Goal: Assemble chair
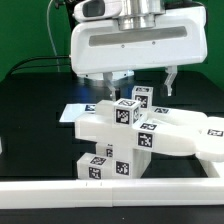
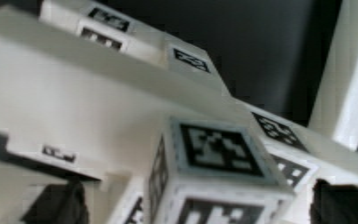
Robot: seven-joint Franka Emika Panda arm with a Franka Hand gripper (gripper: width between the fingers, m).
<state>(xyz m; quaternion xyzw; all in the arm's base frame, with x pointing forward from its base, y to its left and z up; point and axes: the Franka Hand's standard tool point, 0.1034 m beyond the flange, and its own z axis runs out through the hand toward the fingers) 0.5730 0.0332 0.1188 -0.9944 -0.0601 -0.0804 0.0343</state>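
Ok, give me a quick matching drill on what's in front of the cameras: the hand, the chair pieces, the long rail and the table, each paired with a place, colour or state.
Things:
1. hand
2. chair pieces
3. rail
4. table

Descriptions:
a. black
b. runs along the bottom of the exterior view
c. open, holding nothing, above the pieces
d. white with black-and-white square tags, clustered mid-table

Pairs: 1-c, 2-d, 3-b, 4-a
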